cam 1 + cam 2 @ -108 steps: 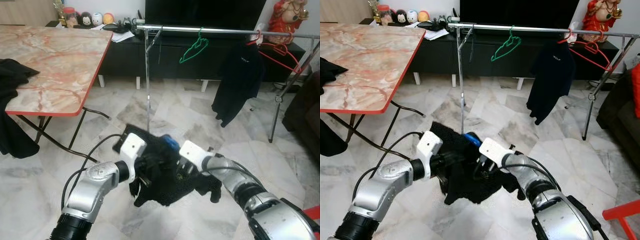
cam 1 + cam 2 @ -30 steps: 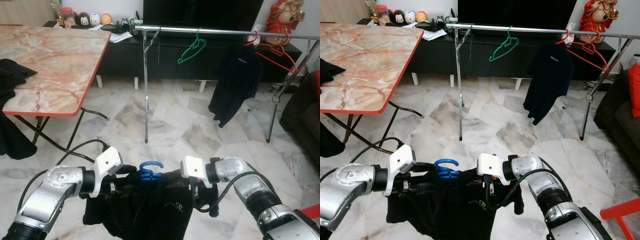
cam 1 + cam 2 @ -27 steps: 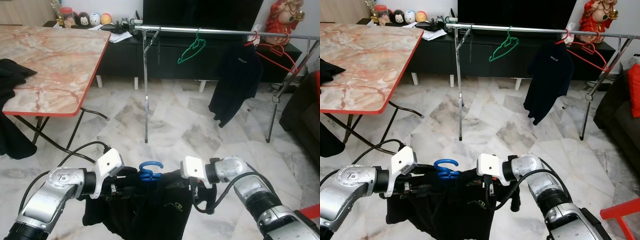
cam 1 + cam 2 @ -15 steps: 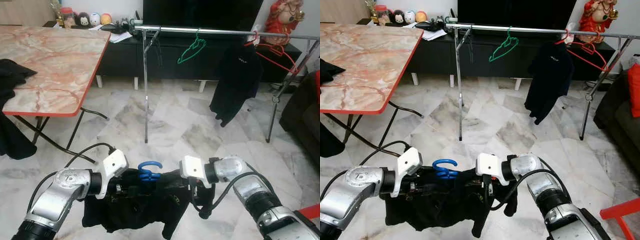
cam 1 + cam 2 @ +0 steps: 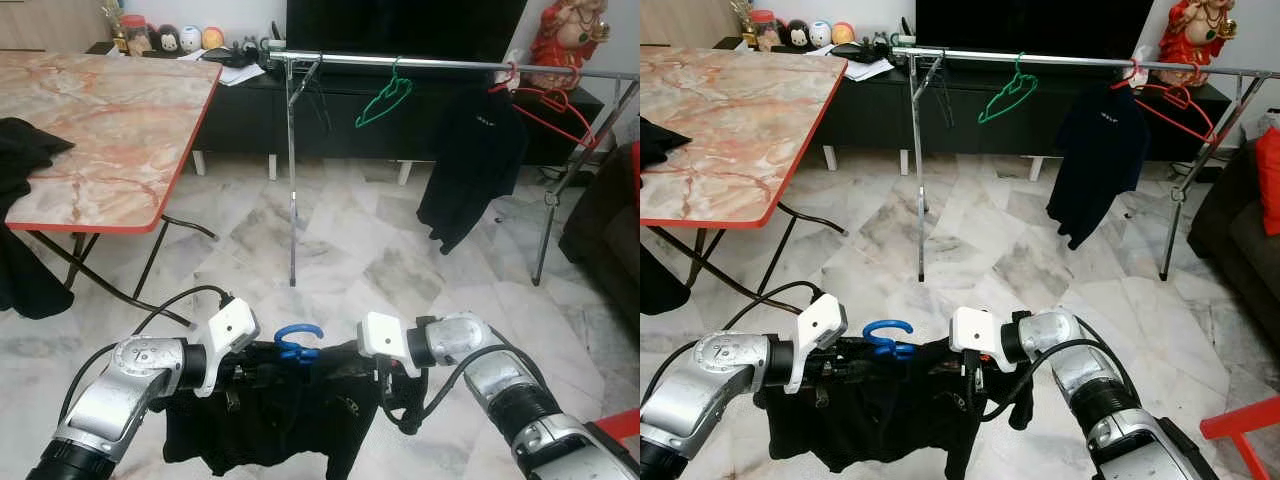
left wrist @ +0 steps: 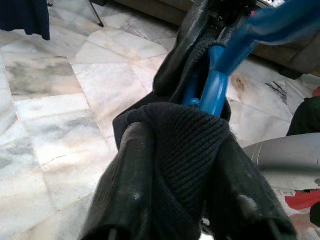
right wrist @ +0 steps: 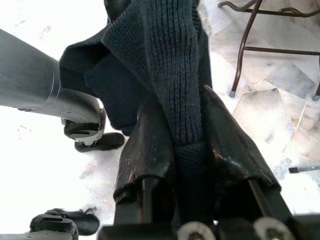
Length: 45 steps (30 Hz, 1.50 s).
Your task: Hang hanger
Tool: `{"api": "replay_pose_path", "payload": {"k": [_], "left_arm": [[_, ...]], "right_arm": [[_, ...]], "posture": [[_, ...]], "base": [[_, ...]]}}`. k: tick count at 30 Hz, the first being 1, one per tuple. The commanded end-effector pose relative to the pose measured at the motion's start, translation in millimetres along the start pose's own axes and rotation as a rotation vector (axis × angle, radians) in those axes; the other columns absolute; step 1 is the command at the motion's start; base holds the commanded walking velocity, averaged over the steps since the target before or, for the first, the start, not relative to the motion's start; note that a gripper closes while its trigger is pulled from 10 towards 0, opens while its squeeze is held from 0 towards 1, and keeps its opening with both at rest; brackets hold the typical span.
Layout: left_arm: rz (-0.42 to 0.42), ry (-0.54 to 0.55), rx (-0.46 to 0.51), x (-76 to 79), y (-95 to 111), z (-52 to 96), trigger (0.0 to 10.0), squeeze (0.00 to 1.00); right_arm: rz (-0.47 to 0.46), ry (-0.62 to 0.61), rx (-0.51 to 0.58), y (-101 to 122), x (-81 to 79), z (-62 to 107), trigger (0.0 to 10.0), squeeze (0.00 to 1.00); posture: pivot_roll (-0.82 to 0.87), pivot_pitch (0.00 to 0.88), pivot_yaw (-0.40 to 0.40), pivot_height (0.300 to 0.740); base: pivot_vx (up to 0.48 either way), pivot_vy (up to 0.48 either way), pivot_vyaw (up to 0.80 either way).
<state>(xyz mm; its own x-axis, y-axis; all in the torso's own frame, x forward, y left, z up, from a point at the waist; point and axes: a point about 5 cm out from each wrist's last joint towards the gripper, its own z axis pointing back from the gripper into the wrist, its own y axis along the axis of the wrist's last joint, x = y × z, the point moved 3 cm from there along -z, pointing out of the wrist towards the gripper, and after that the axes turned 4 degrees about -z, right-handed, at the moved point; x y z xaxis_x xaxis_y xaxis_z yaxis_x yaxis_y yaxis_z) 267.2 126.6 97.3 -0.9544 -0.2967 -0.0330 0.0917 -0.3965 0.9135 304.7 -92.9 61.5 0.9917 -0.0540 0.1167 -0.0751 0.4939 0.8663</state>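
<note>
A black knit garment (image 5: 285, 410) hangs on a blue hanger (image 5: 298, 339) low in front of me, above the marble floor. My left gripper (image 5: 244, 372) is shut on the garment's left shoulder; the left wrist view has the knit pinched between its fingers (image 6: 131, 170) with the blue hanger (image 6: 215, 87) just beyond. At the other shoulder my right gripper (image 5: 387, 378) is shut on the cloth, which is wedged between its fingers (image 7: 147, 145). The steel clothes rail (image 5: 420, 63) stands well ahead, across the room.
On the rail hang a green hanger (image 5: 385, 98), a black shirt (image 5: 475, 160) and a red hanger (image 5: 548, 102). A marble-top folding table (image 5: 100, 130) stands at left with dark cloth at its edge. A dark sofa (image 5: 610, 230) is at right.
My left gripper has shifted left since the first pictures, and the garment hangs more spread out between the arms. Both grippers keep their hold.
</note>
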Motion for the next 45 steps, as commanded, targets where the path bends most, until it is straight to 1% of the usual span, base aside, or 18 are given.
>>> {"api": "replay_pose_path", "payload": {"k": [1, 6, 14, 15, 16, 17, 18, 19, 20, 21, 22, 23, 24, 40, 45], "left_arm": [[-0.015, -0.054, -0.014, 7.0, 0, -5.1, 0.0, 0.0], [-0.016, -0.085, -0.023, 11.8, -1, -6.2, 0.0, 0.0], [-0.017, -0.091, -0.02, 12.7, -1, -6.6, 0.0, 0.0], [-0.018, -0.091, -0.018, 12.6, 0, -6.9, 0.0, 0.0], [-0.019, -0.091, -0.018, 12.6, 0, -6.9, 0.0, 0.0], [-0.02, -0.09, -0.016, 12.4, 0, -7.4, 0.0, 0.0], [-0.021, -0.09, -0.016, 12.4, 1, -7.6, 0.0, 0.0], [-0.021, -0.091, -0.015, 12.4, 1, -7.8, 0.0, 0.0], [-0.023, -0.092, -0.014, 12.6, 1, -8.0, 0.0, 0.0], [-0.023, -0.093, -0.014, 12.6, 1, -8.1, 0.0, 0.0], [-0.024, -0.094, -0.014, 12.7, 1, -8.2, 0.0, 0.0], [-0.025, -0.095, -0.014, 12.9, 1, -8.5, 0.0, 0.0], [-0.027, -0.095, -0.014, 13.1, 1, -8.5, 0.0, 0.0], [-0.039, -0.095, -0.01, 14.0, 1, -11.8, 0.0, 0.0], [-0.041, -0.086, -0.015, 13.2, -1, -12.2, 0.0, 0.0]], "right_arm": [[0.025, -0.042, 0.049, 12, 7.6, 1.8, 0.0, 0.0], [0.023, -0.05, 0.044, 12, 8.6, 2.0, 0.0, 0.0], [0.024, -0.054, 0.038, 11, 9.1, 0.2, 0.0, 0.0], [0.025, -0.055, 0.032, 11, 9.2, -0.4, 1.4, 0.0], [0.026, -0.055, 0.03, 11, 9.3, -0.6, 1.4, 0.0], [0.026, -0.055, 0.026, 10, 9.2, -0.9, 4.5, 0.0], [0.025, -0.054, 0.025, 10, 9.1, -1.0, 5.1, 0.0], [0.025, -0.053, 0.024, 10, 8.9, -1.1, 9.1, 0.0], [0.021, -0.049, 0.023, 9, 8.6, -1.3, 10.0, 0.0], [0.019, -0.047, 0.024, 9, 8.4, -1.5, 10.0, 0.0], [0.016, -0.045, 0.024, 9, 8.1, -1.6, 10.0, 0.19], [0.014, -0.043, 0.024, 9, 7.8, -1.6, 10.0, 0.33], [0.009, -0.038, 0.027, 9, 7.2, -1.8, 10.0, 1.0], [-0.011, 0.046, 0.01, 4, -2.3, 0.7, 10.0, 1.0], [-0.009, 0.07, -0.029, -1, -4.6, 5.8, 10.0, 1.0]], "posture": [[0.06, 0.0, -0.09, 0.74], [0.06, 0.0, -0.091, 0.74], [0.07, 0.0, -0.092, 0.74], [0.07, 0.0, -0.092, 0.74], [0.07, 0.0, -0.092, 0.74], [0.07, 0.0, -0.093, 0.74], [0.07, 0.0, -0.093, 0.74], [0.07, 0.0, -0.093, 0.74], [0.07, 0.0, -0.093, 0.74], [0.07, 0.0, -0.093, 0.74], [0.07, 0.0, -0.093, 0.74], [0.07, 0.0, -0.093, 0.74], [0.07, 0.0, -0.093, 0.74], [0.06, 0.0, -0.099, 0.74], [0.06, 0.0, -0.101, 0.74]], "base": [[0.0, 0.0, 0.0], [0.0, 0.0, 0.0], [0.0, 0.0, 0.0], [0.0, 0.0, 0.0], [0.0, 0.0, 0.0], [0.0, 0.0, 0.0], [0.0, 0.0, 0.0], [0.0, 0.0, 0.0], [0.0, 0.0, 0.0], [0.0, 0.0, 0.0], [0.0, 0.0, 0.0], [0.0, 0.0, 0.0], [0.0, 0.0, 0.0], [0.0, 0.0, 0.0], [0.0, 0.0, 0.0]]}}
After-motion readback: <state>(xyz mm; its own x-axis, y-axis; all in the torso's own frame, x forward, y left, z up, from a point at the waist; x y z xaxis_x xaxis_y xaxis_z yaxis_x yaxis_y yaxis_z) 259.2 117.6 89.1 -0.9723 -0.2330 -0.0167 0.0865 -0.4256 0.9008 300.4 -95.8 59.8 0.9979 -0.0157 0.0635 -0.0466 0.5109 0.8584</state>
